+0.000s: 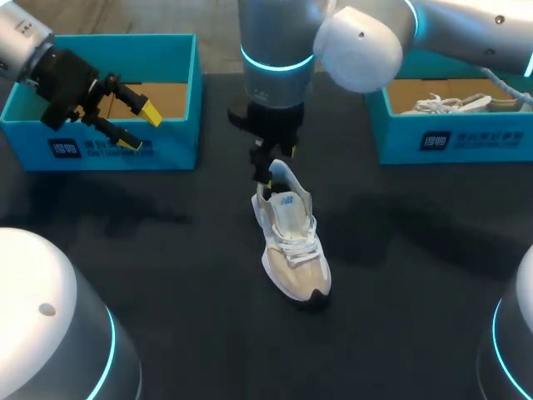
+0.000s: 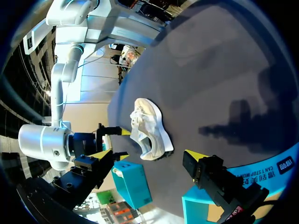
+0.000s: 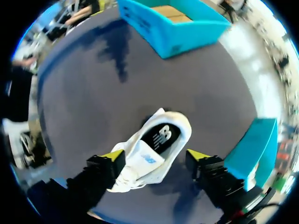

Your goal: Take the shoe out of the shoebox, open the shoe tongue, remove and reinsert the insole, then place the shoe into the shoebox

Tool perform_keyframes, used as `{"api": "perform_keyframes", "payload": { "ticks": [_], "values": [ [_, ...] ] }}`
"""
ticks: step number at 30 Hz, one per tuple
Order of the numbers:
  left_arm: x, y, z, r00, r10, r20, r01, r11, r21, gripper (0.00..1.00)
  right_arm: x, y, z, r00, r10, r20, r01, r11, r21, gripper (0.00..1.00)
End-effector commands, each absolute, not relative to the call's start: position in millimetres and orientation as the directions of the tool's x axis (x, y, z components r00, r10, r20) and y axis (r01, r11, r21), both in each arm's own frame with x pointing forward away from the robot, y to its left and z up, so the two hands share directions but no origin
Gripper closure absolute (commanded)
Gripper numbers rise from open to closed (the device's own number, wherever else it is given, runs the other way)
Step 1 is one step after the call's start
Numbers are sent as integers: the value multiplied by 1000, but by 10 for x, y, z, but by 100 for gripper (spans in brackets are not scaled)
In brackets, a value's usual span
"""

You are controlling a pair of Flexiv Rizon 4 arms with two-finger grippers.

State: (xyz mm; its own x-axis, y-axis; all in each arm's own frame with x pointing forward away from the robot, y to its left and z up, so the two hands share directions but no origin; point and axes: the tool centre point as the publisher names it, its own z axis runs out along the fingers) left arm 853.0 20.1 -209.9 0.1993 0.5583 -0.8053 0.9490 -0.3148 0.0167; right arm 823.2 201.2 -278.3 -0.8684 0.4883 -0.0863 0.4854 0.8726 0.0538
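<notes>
A white sneaker (image 1: pixel 293 246) stands upright on the dark table (image 1: pixel 183 275), heel toward the back. My right gripper (image 1: pixel 271 173) hangs just over its heel, open. In the right wrist view its yellow fingertips (image 3: pixel 111 157) stand wide on either side of the sneaker (image 3: pixel 140 170), and the far tip is clear of it. A dark insole (image 3: pixel 161 137) lies inside the shoe behind the tongue (image 3: pixel 147 158). My left gripper (image 1: pixel 125 118) is open and empty in front of the left teal shoebox (image 1: pixel 179 137). The left wrist view shows the sneaker (image 2: pixel 149 126) far ahead of it.
A second teal shoebox (image 1: pixel 454 137) at the back right holds another pale shoe (image 1: pixel 454 104). The left box shows a bare cardboard floor (image 1: pixel 166 96). My right arm's body (image 1: pixel 275 50) stands over the table's back middle.
</notes>
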Motion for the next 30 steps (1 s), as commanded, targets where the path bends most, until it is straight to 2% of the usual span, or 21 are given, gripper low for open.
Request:
{"api": "perform_keyframes", "payload": {
  "ticks": [1,3,19,22,30],
  "values": [
    [8529,198,-2099,201,560,-804,949,-315,18,0,8287,2155,-2784,-963,205,-172,213,977,-25,0],
    [8529,198,-2099,201,560,-804,949,-315,18,0,8303,2182,-2790,-972,170,-164,178,983,-40,0],
    [8529,198,-2099,201,560,-804,949,-315,18,0,8303,2182,-2790,-972,170,-164,178,983,-40,0],
    [8529,198,-2099,201,560,-804,949,-315,18,0,8428,2136,-2868,-976,137,-167,141,990,-13,0],
    [8529,198,-2099,201,560,-804,949,-315,18,0,8753,2033,-3050,-983,22,-182,33,998,-57,0]
  ]
}}
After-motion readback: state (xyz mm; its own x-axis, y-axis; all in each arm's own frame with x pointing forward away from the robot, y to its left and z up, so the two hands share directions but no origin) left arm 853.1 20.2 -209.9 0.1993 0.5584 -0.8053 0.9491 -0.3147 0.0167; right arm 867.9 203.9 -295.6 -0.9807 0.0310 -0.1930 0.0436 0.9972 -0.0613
